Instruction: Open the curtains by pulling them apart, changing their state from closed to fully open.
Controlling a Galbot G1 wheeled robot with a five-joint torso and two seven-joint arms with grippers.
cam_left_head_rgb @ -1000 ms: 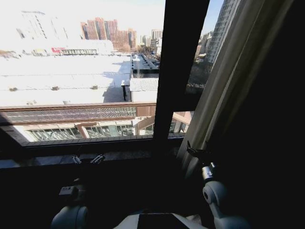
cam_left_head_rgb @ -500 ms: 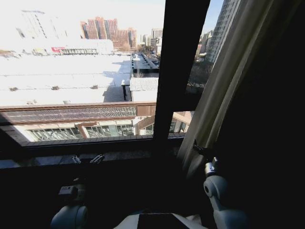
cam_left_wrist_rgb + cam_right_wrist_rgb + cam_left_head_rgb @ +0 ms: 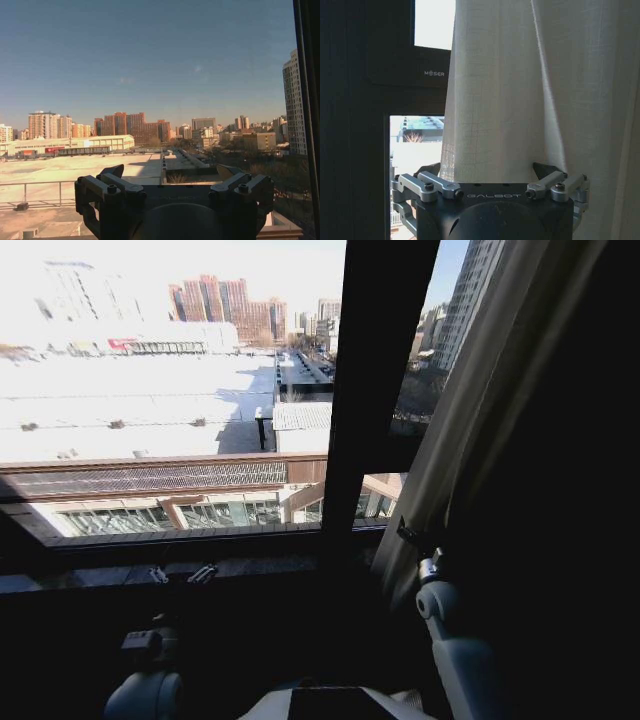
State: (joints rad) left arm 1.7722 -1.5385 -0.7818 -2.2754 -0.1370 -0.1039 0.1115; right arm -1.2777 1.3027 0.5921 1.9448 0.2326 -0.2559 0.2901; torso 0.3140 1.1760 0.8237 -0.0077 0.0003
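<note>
The curtain [image 3: 480, 420] hangs as a bunched sheer white panel at the right of the window, slanting down to the sill. My right gripper [image 3: 408, 533] is raised against the curtain's lower edge. In the right wrist view the pleated curtain [image 3: 520, 100] hangs close in front, and the right gripper [image 3: 487, 170] is open with fabric lying across the gap between its fingers. My left gripper [image 3: 180, 575] sits low by the sill at the left, apart from the fabric. In the left wrist view, the left gripper [image 3: 171, 172] is open with bare glass and the city beyond.
A thick black window frame bar [image 3: 375, 390] stands upright just left of the curtain, and it also appears as the frame bar [image 3: 395, 50]. The dark window sill [image 3: 250, 565] runs across below the glass. Deep shadow covers the wall to the curtain's right.
My right arm has lifted and pushed the gripper up toward the curtain's lower edge. The left arm has stayed where it was.
</note>
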